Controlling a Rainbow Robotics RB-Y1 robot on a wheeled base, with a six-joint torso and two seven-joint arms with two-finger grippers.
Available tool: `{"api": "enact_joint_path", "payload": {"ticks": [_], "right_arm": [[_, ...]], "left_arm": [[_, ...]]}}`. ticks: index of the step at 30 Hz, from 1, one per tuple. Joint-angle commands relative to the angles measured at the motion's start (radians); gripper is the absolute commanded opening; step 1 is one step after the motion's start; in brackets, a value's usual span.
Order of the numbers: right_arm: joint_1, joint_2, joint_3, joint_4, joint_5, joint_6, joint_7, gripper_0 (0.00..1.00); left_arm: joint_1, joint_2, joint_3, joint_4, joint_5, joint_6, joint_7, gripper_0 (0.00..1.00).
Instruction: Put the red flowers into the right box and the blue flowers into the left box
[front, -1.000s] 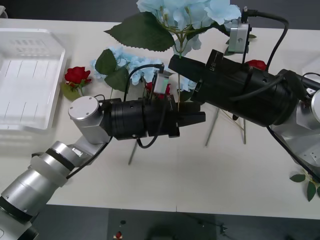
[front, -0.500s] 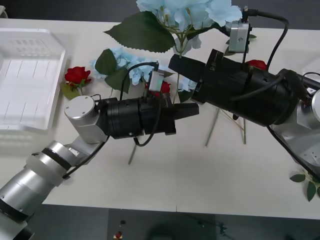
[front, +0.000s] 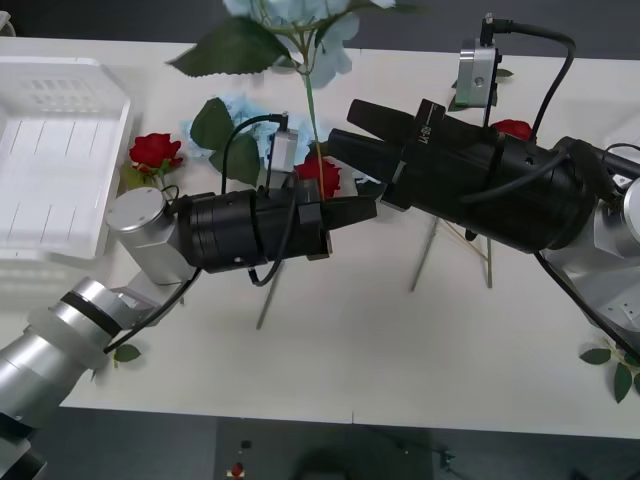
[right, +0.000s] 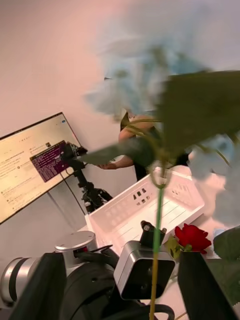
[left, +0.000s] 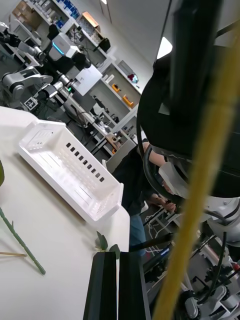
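Observation:
My left gripper (front: 362, 211) is shut on the thin stem of a blue flower (front: 296, 22), which stands upright with its pale head at the top edge and a big dark leaf (front: 230, 47) to the left. Just right of that stem, my right gripper (front: 340, 124) is open; in the right wrist view its fingers (right: 46, 287) stand wide apart around the stem (right: 156, 235). Another blue flower (front: 246, 113) lies on the table. Red flowers lie at the left (front: 154, 150), the middle (front: 322, 176) and the right (front: 513, 128). The left box (front: 55, 150) is at the far left, the right box (front: 629, 127) at the right edge.
Bare green stems (front: 430, 250) lie on the white table under the arms. Loose leaves (front: 612, 366) sit near the front right edge, another leaf (front: 126, 352) at the front left. The left wrist view has the slotted right box (left: 70, 170) on the table.
The right gripper has opened and let the blue flower's stem go. The left gripper, shut on that stem, has carried the flower to the left and slightly away from the right gripper.

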Motion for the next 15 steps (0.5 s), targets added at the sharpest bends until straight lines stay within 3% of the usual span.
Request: {"api": "enact_joint_path", "payload": {"ticks": [1,15], "right_arm": [[-0.023,-0.002,-0.009,-0.021,-0.020,0.003,-0.016,1.00],[-0.023,-0.054,-0.009,-0.021,-0.024,-0.075,-0.107,1.00]], "left_arm": [[0.016,0.058,0.025,-0.017,0.052,0.009,0.032,0.00],[0.047,0.417,0.221,-0.017,0.029,-0.014,0.032,0.00]]}}
